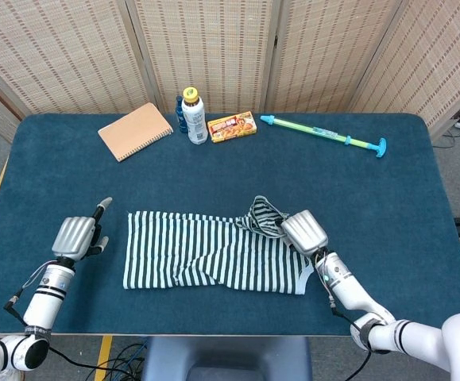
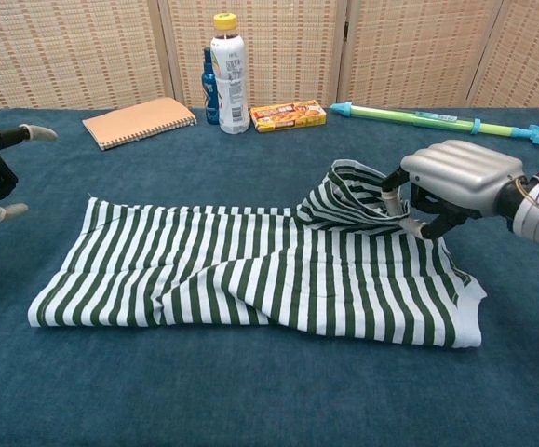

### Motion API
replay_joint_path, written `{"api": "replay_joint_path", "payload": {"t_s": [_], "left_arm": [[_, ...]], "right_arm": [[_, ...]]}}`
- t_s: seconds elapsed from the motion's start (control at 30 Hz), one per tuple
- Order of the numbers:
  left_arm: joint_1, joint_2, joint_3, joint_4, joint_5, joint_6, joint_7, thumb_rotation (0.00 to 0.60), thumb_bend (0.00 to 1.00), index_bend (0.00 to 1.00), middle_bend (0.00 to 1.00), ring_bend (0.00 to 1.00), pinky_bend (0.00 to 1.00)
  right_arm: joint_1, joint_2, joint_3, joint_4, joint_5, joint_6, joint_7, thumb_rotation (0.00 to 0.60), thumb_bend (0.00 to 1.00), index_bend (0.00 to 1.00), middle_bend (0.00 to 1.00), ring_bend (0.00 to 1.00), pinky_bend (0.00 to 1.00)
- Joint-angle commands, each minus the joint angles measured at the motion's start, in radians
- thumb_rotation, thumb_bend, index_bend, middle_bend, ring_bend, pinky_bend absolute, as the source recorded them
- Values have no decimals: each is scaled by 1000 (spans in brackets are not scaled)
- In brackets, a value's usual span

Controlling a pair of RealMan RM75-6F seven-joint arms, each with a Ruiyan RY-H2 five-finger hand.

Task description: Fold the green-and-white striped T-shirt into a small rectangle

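- Woven screens stand behind a worktop [image 1: 388, 206] covered in dark blue cloth.
- A striped T-shirt [image 1: 206, 250] lies spread along the near middle of it.
- The right hand [image 1: 304, 231] pinches the shirt's sleeve [image 2: 348, 194] and holds it lifted off the cloth, above the shirt's right part.
- The left hand [image 1: 75, 236] grasps nothing, fingers apart, just beside the shirt's left edge.
- A notebook [image 1: 135, 131], a bottle [image 1: 194, 117], a snack box [image 1: 231, 126] and a long green toy [image 1: 323, 135] lie along the far edge.
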State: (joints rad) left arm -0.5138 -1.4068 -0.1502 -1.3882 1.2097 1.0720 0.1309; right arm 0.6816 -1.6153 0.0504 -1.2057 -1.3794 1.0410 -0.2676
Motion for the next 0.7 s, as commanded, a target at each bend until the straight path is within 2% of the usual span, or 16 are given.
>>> {"api": "replay_joint_path", "payload": {"t_s": [0.03,0.3,0.37,0.43,0.47,0.53,0.7], "left_arm": [[-2,-3,0,0,0,-1,2,600,399,0,842,819,944],[-7,-4,0,-2,-4,-11,10,600,399,0,841,819,944],[-7,-4,0,-2,-5,-12,11,600,399,0,841,819,944],[-8,-4,0,-3,-6,-14,12,600,399,0,841,819,944],[-8,-4,0,-3,-7,-14,12,600,399,0,841,819,944],[-8,-3,0,-4,-7,-13,13,600,399,0,842,819,944],[-9,-1,-1,-5,-9,-14,12,600,400,0,841,819,944]], "right_arm": [[-19,15,-22,-21,-27,19,3,600,480,553,980,1000,1000],[-57,44,-59,-51,-52,22,-16,600,480,542,979,1000,1000],[-59,54,-61,-65,-51,13,-23,600,480,424,968,1000,1000],[-61,63,-61,-83,-61,17,-20,600,480,242,960,1000,1000],[-62,67,-63,-91,-68,19,-17,600,480,197,959,1000,1000],[-63,81,-71,-110,-84,18,-16,600,480,153,959,1000,1000],[-66,117,-86,-164,-126,24,2,600,480,138,959,1000,1000]]}}
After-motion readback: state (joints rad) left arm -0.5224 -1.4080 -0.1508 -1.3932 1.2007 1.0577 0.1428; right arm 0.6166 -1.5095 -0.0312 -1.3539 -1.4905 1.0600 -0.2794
